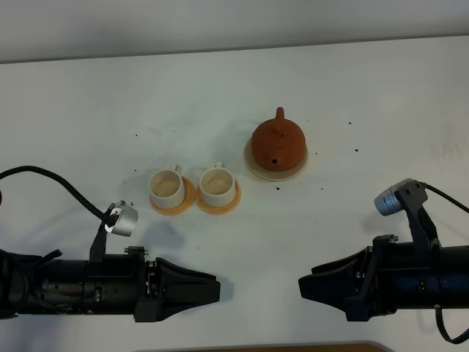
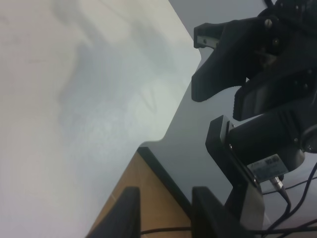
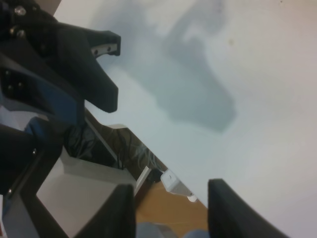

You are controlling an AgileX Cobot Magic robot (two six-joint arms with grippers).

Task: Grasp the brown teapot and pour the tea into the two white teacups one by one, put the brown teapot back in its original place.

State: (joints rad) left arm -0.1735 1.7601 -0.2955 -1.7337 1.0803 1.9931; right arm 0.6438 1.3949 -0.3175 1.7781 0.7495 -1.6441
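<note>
Left pincer (image 1: 216,292) and right pincer (image 1: 302,284) rest parted, empty, at six o'clock on the table (image 1: 366,95). We judge grasping comes next. Brown teapot (image 1: 278,143) sits on its cream coaster (image 1: 255,170), two o'clock from the white teacups (image 1: 167,186) (image 1: 218,185).

A broad white matte tabletop (image 1: 388,88) (flecked with small dark specks (image 1: 278,188)) runs back to a pale grey wall (image 1: 220,22).

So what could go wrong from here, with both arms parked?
The left teacup and right teacup stand close together on orange coasters, so pouring into one could splash or bump the other. The cream coaster is barely wider than the brown teapot, so it may be set back off-centre.
</note>
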